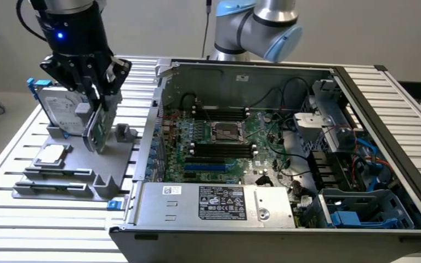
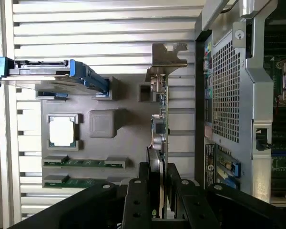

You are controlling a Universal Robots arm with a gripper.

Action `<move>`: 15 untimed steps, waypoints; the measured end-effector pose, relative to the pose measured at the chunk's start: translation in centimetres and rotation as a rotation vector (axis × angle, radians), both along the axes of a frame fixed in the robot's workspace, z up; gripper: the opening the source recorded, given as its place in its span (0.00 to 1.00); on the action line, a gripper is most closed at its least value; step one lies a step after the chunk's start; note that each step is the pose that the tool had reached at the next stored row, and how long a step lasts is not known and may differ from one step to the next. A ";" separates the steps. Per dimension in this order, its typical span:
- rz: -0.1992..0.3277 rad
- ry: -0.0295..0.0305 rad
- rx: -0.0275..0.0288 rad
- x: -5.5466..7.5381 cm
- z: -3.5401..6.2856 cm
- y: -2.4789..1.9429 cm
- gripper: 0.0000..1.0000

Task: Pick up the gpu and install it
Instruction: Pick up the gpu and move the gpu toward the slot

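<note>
UR arm's gripper (image 1: 92, 99) is hanging straight down over the grey fixture tray (image 1: 72, 167) at the exterior view's left, jaws sitting either side of the gpu (image 1: 98, 131). The gpu is held on edge, upright, above the tray. Its lower edge is hanging clear of its slot.

In the wrist view the two black fingers (image 2: 136, 200) are pressing on both faces of the card, so the claw is clamping on the gpu, not spread free. The card's silver bracket (image 2: 168, 59) is sticking out at the end farthest from the fingers.

A hard drive (image 1: 55, 107) with a blue frame is standing upright in the same tray, just beside the gpu on the exterior view's left. A CPU chip (image 1: 52, 155) is lying flat in a tray pocket, and two memory sticks (image 1: 53, 174) are lying in slots nearer the exterior camera.

The open computer case (image 1: 269, 233) is sitting just beside the tray on the exterior view's right, with the motherboard (image 1: 218, 137) showing and the power supply (image 1: 218, 204) along the near wall. Everything is resting on a slatted aluminium table (image 1: 20, 219). The arm's blue-capped joint (image 1: 265, 27) is showing behind the case
</note>
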State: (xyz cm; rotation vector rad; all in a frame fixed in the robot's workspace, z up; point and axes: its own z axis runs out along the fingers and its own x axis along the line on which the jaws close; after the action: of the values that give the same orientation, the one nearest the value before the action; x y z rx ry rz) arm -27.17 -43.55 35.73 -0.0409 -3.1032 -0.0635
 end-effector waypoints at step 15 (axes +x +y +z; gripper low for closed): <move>0.000 0.0190 0.0001 6.7 6.59 -0.02 0.27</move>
State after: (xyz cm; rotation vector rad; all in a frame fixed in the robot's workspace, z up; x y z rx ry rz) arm -20.48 -43.57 42.32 -0.0413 -3.0842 -0.0630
